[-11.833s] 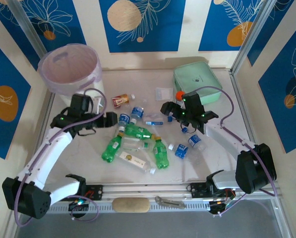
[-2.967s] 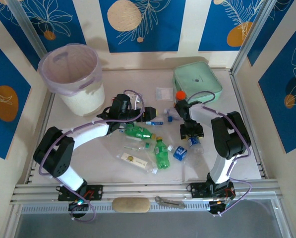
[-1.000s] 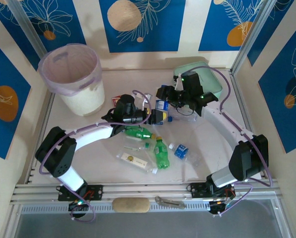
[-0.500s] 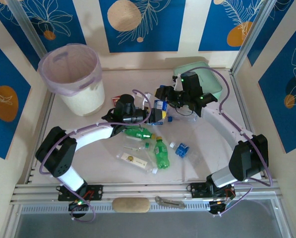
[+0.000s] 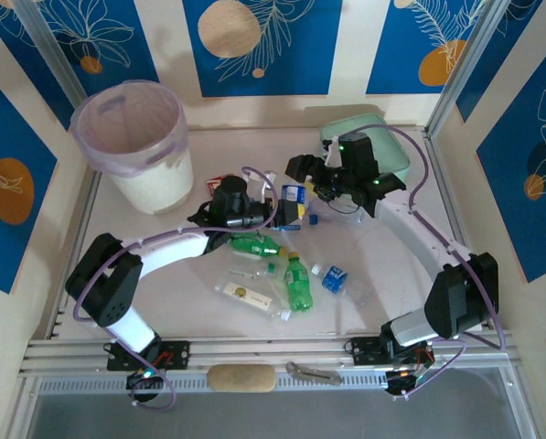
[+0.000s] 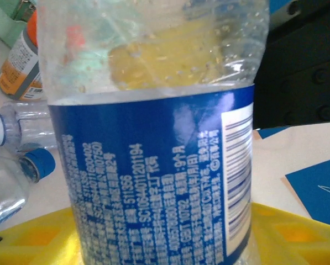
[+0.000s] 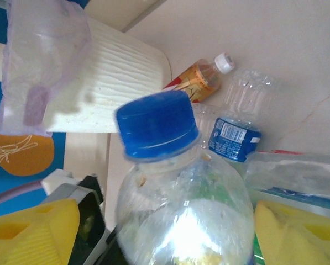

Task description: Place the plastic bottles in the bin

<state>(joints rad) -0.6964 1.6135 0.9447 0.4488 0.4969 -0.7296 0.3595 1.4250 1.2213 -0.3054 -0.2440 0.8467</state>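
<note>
We see a clear bottle with a deep blue label printed in white and a blue cap, yellow fingers, a white ribbed bin lined lilac-pink, green bottles, a mint-green case, and blue walls with orange discs and white leaf outlines

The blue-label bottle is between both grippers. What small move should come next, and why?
Probably draw the right gripper back off the blue-labelled bottle: its fingers stand open on either side of the cap, while the left gripper is shut on the bottle, ready to carry it to the bin.
</note>
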